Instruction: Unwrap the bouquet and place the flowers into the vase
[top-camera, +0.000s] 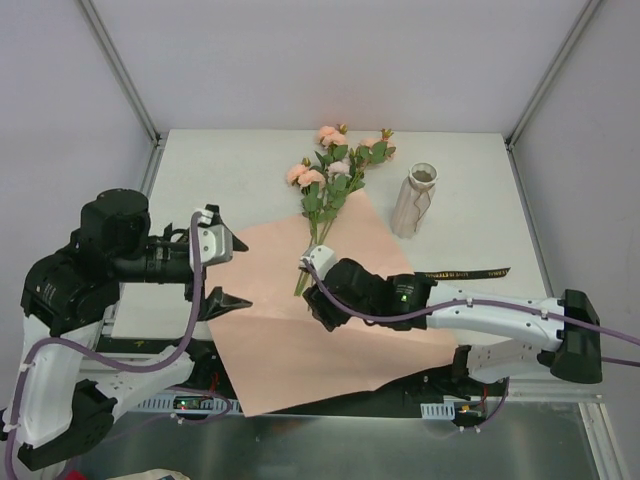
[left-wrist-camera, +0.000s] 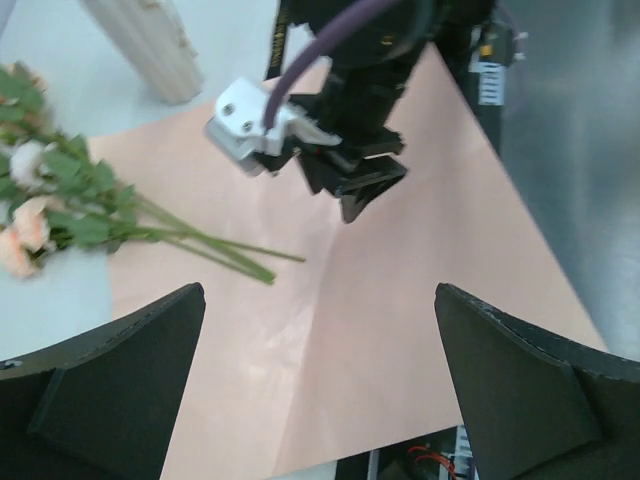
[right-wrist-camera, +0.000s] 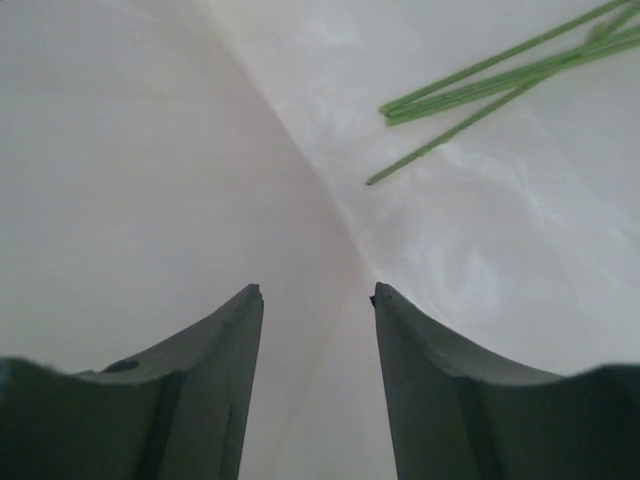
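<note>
Find the left gripper (top-camera: 231, 270) at the left edge of the pink paper sheet (top-camera: 300, 340). Its jaws stand fully apart and nothing lies between them. The wrist view shows only bare paper in the gap.

Note that the sheet lies unfolded and flat on the table (top-camera: 240, 160), with one crease running across it.

Locate the flowers (top-camera: 328, 180) at the sheet's far corner. The stem ends rest on the paper. The leaves and peach-pink blooms lie on the table beyond it.

Check the right gripper (top-camera: 319, 308) just near of the stem ends, pointing down at the paper. Its fingers (right-wrist-camera: 200, 400) are parted over the crease and grasp nothing. The stems lie apart from them.

Observe the vase (top-camera: 414, 202) standing to the right of the blooms, off the paper. A black ribbon (top-camera: 470, 272) lies on the table at the sheet's right edge.
</note>
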